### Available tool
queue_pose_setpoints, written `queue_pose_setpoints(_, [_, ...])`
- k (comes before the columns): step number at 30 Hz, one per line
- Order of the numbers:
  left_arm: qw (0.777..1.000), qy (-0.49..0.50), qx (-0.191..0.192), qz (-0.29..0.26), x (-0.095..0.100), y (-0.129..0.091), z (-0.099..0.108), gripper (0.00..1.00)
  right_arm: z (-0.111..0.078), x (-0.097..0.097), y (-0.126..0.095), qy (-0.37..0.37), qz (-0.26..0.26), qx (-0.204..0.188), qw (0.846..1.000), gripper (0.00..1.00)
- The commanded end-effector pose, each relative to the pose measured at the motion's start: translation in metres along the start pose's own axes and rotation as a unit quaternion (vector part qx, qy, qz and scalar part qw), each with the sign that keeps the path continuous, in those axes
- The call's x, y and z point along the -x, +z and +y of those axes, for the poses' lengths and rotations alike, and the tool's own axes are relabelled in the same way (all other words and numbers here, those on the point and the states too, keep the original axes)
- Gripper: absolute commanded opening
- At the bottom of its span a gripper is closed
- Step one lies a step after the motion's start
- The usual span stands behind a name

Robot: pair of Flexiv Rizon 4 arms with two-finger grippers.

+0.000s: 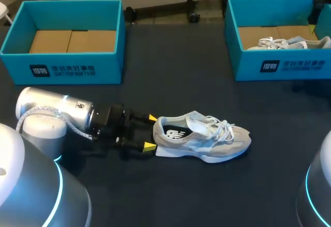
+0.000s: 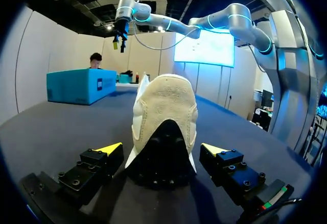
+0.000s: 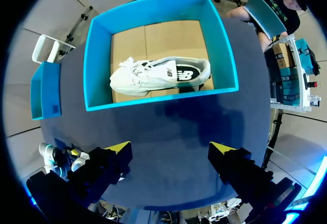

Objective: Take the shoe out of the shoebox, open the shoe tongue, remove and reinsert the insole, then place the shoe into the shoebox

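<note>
In the head view, the pale grey and white lace-up running shoe (image 1: 204,136) is sitting upright on its sole on the dark surface (image 1: 170,82), toe pointing toward the robot's right, outside both boxes. The left end effector (image 1: 150,132) is lying low at the heel, its yellow-tipped fingers spread to either side of it. At the far left, an open teal cardboard shoebox (image 1: 62,64) is showing only its brown base. At the far right, a second teal shoebox (image 1: 279,64) is holding a second white shoe (image 1: 289,43).

In the left wrist view, the suede heel (image 2: 164,117) is standing between the spread fingers. A strip of surface is showing on each side, so the fingers are probably not touching it, though the dark foot of the heel is making that hard to confirm.

In the right wrist view, the right end effector (image 3: 171,149) is hanging above the second shoebox (image 3: 153,101), fingers spread and holding nothing. The second shoe (image 3: 158,76) is sitting upright inside.

With the running shoe out on the surface and its dark insole (image 1: 173,133) seemingly seated inside, the tongue-opening step appears to be in hand. The next move likely calls for the left fingers closing on the heel to steady it, with the right arm crossing over to lift the tongue (image 1: 199,125).
</note>
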State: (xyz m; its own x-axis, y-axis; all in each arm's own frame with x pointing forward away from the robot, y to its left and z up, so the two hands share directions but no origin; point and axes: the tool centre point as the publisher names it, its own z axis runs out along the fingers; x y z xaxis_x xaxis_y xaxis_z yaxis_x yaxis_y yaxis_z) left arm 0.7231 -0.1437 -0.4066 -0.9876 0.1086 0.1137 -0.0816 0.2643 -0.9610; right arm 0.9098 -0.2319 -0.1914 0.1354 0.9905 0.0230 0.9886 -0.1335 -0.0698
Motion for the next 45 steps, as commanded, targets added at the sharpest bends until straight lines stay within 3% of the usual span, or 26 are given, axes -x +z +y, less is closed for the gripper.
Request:
queue_pose_setpoints(1, [1.0, -0.001, 0.0, 0.001, 0.002, 0.01, 0.002, 1.0, -0.001, 0.0, 0.0, 0.001, 0.0, 0.001, 1.0, 1.0])
queue_pose_setpoints(45, [1.0, -0.007, -0.023, -0.018, -0.008, 0.049, -0.003, 1.0, -0.001, 0.0, 0.0, 0.001, 0.0, 0.001, 1.0, 1.0])
